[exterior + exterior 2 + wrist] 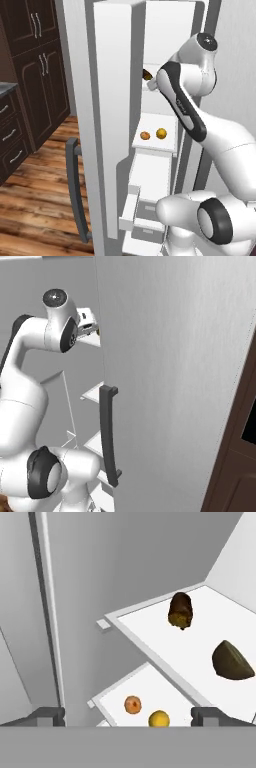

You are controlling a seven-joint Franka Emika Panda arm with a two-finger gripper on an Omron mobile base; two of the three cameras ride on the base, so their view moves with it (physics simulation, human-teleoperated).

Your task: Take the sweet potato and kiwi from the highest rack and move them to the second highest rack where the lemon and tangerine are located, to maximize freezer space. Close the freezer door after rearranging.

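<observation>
Hand (128,714) spread open above the top rack
Sweet potato (180,610) lies ahead and right of it, long axis pointing away; kiwi (231,661) nearer, further right.

On my left base view, tall dark brown wooden cabinets with silver bar handles (37,55) fill the upper left, above warm brown plank flooring (37,200) at lower left. A dark drawer unit (10,137) sits at the left edge, possibly under a grey countertop.
</observation>
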